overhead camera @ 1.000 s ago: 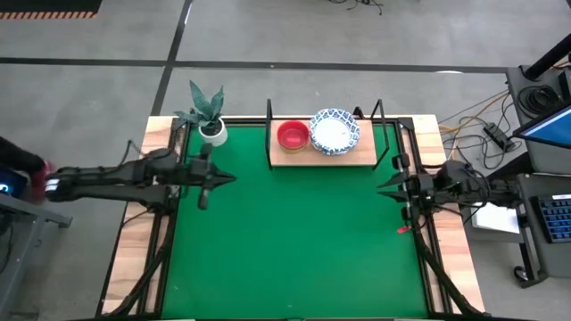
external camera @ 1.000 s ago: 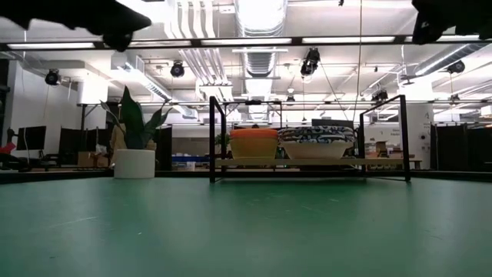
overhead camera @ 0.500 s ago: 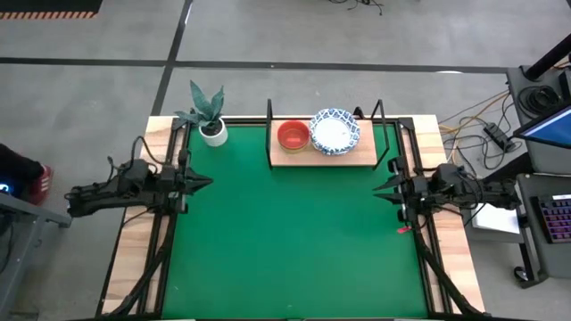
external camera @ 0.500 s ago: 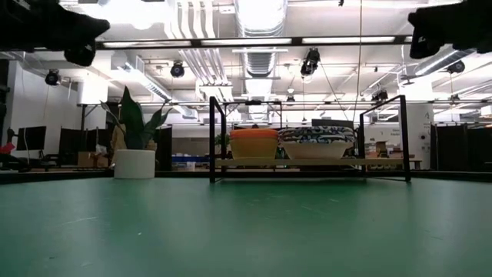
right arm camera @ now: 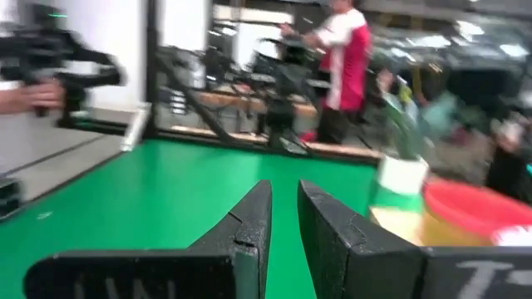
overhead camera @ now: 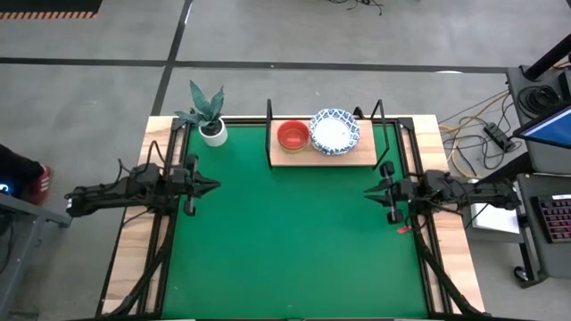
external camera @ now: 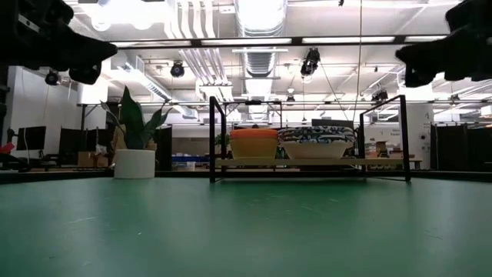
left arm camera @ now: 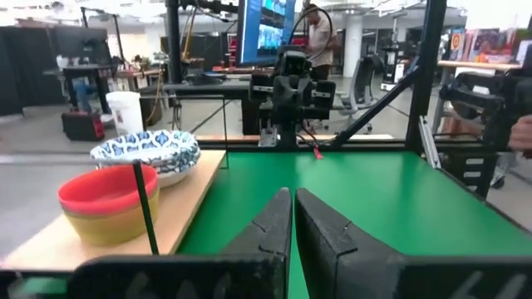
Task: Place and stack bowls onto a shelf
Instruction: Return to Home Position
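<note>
**What the views leave unclear**

In the low view both arms are cut off by the top edge, leaving dark shapes in the upper corners. In the right wrist view the red bowl [right arm camera: 482, 212] is blurred and cut by the picture's edge, and the plant pot [right arm camera: 401, 178] and the person [right arm camera: 339, 62] behind are smeared. From above, what lies under the white patterned bowl [overhead camera: 335, 131] is hidden.

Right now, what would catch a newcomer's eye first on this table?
The light wooden shelf at the green mat's far edge, holding a red plastic bowl stacked on a yellow one beside a white blue-patterned bowl. The left gripper and right gripper hang empty at opposite sides.
</note>
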### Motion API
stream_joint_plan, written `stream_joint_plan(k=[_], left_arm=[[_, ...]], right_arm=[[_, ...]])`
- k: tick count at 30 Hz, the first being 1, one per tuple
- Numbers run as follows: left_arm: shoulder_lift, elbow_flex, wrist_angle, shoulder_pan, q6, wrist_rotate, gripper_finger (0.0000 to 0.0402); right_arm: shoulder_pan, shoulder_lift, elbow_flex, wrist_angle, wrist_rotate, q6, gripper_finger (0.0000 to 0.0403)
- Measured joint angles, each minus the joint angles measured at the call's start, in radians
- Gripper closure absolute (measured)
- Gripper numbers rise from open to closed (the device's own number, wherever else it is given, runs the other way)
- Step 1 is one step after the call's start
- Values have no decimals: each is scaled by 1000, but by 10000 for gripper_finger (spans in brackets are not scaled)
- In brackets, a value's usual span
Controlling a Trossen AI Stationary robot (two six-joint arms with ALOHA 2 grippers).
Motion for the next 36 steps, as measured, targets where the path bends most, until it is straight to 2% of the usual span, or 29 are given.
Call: stream_joint_plan(k=[4, 6, 10, 36], left_arm=[[-1, -14, -6, 0, -92, -15, 401], [1, -18, -9, 0, -92, -26, 401], [11, -19, -17, 0, -22, -34, 401], [20, -19, -17, 0, -17, -34, 401]], right_arm=[[-1, 1, 0, -37, 137, 57, 351], [-1, 1, 0, -36, 163, 54, 351], [-1, 0, 1, -36, 166, 36, 351], [-1, 1, 1, -36, 167, 36, 351]])
